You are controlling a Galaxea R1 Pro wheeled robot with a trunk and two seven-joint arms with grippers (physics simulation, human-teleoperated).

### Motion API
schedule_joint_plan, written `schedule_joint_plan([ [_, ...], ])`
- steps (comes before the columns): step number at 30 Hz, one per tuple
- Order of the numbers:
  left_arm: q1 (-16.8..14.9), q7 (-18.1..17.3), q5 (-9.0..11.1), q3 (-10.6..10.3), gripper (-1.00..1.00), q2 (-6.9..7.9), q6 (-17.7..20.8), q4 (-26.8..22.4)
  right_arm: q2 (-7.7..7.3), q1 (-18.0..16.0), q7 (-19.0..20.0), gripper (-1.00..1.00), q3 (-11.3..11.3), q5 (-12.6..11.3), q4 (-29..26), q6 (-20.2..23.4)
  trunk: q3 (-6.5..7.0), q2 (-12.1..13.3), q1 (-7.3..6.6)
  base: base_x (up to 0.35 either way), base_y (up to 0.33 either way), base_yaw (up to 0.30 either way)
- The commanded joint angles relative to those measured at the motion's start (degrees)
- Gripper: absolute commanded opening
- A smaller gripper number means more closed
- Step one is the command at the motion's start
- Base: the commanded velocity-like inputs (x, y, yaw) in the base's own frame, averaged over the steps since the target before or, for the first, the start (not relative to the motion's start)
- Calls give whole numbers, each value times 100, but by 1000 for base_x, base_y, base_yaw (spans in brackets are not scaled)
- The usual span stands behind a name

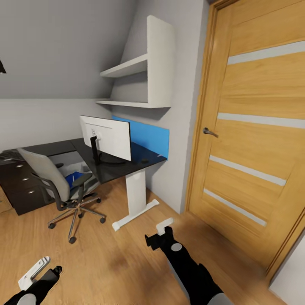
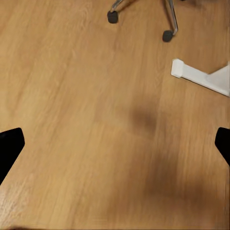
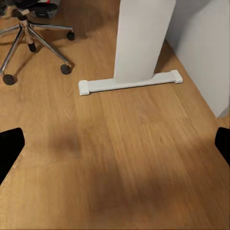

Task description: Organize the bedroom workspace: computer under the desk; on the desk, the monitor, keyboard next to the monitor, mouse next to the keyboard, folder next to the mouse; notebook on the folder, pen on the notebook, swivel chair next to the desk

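Head view shows the robot standing on the light wood floor (image 1: 106, 262) of the bedroom, facing the counter (image 1: 114, 169), a glossy black-topped desk with a white leg (image 1: 136, 192) and a blue back panel (image 1: 148, 135). The monitor (image 1: 111, 136) stands on the counter, its white back toward the camera. A small dark shape near the counter's far corner may be the mouse (image 1: 145, 161), though it is too small to be sure. The swivel chair (image 1: 59, 182) sits just in front of the counter, and the blue folder (image 1: 75, 178) lies on its seat, partly hidden by an armrest. Keyboard, notebook, pen and computer cannot be made out.

The left claw (image 1: 40, 271) and right claw (image 1: 163, 233) both hang low over the floor, empty, fingers spread wide; in each wrist view only dark fingertips show at the picture's edges, with bare wood between them.

Risks, as I judge them: driving closer could knock the chair's chrome star base (image 3: 28, 43) or the counter's white foot (image 3: 129, 84), rolling the chair and shifting the folder. Reaching over the armrest could snag it, and a thin flat folder may slide off the seat under a poor pinch.

Dark drawers (image 1: 21, 186) stand at the left, shut; the white wall shelves (image 1: 135, 80) look bare
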Motion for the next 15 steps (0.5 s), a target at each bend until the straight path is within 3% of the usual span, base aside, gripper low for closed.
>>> schedule_joint_plan([
  [1,-78,45,63,18,100,2,22,2,0,-6,-6,100,85,-70,-42,38,-24,-45,23,0,0,276],
  [6,-485,70,50,-93,100,4,59,170,0,-14,-27,100,315,-424,-151,110,-114,-245,133,0,0,276],
  [13,-600,125,25,-652,100,-32,-5,372,0,-22,-20,100,356,-531,-254,447,-239,-526,286,0,0,234],
  [14,-609,140,18,-846,100,-37,-17,397,0,-23,-26,100,353,-538,-266,481,-257,-566,308,0,0,92],
  [15,-609,140,18,-846,100,-37,-17,397,0,-23,-26,100,353,-538,-266,481,-275,-606,330,0,0,92],
])
